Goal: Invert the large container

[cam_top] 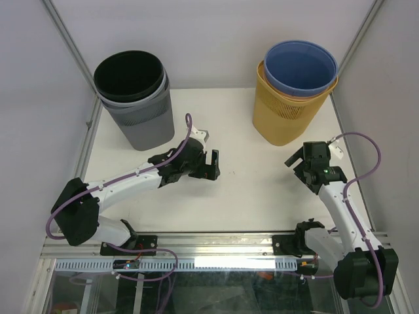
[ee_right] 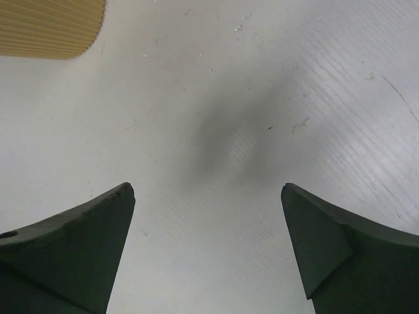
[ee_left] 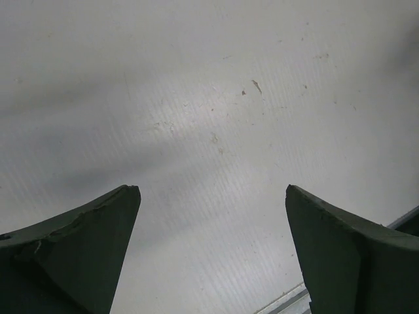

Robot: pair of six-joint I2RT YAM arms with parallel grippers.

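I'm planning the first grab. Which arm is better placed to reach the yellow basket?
Right. The right gripper hangs open close to the yellow basket, whose wall shows in its wrist view; the left gripper, also open, sits nearer the grey bin.

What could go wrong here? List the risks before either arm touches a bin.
1. The blue bin sits nested in the yellow basket, and a black bin in the grey bin; tipping either stack would likely spill the inner bin.
2. Both stacks stand close to the side walls, so a turning bin may strike one.
3. The left gripper and right gripper are open; a two-finger pinch on a rim may slip.
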